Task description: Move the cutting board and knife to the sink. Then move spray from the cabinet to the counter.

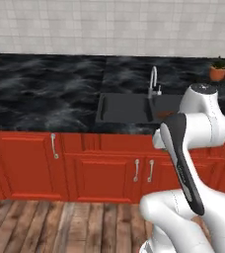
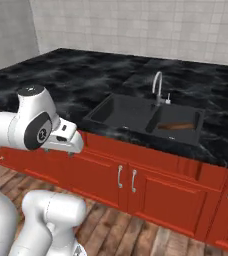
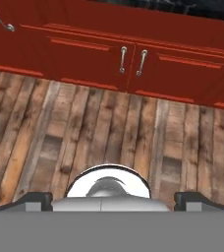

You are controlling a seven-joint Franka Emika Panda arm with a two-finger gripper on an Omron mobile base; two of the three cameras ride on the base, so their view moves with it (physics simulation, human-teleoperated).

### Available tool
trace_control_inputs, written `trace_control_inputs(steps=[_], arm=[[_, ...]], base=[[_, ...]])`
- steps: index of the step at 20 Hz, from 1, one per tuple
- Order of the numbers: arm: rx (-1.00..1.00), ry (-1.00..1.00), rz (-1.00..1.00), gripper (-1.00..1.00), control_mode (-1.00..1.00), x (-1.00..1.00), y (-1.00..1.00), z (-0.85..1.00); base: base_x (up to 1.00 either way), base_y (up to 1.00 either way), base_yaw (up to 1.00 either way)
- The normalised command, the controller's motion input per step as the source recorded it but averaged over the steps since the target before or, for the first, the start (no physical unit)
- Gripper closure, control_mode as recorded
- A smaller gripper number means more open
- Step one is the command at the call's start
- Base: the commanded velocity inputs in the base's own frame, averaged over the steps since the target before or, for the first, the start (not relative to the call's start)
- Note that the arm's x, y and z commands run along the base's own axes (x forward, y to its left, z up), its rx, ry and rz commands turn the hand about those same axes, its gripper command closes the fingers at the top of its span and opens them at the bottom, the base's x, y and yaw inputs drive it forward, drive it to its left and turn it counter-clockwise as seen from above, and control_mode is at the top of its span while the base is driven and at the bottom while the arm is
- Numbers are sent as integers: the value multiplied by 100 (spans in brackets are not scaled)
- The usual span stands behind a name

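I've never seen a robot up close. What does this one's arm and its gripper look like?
The arm is glossy white, built of thick rounded segments, with dark grey caps at the joints and a long dark strip down one link. A round dark disc with a small marking sits on one joint in the right base view. No loose cables show. The gripper ends in two small dark finger tips.
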Motion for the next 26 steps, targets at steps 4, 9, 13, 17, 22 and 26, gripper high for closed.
trace_control_inputs(steps=[4,9,13,17,22,26], arm=[[0,0,0,-100,100,0,0,0],[0,0,0,-100,100,0,0,0],[0,0,0,-100,100,0,0,0],[0,0,0,-100,100,0,0,0],[0,0,0,-100,100,0,0,0],[0,0,0,-100,100,0,0,0]], base=[[-9,8,100],[8,1,98],[46,0,86],[64,0,80],[81,-2,59],[78,-19,30]])
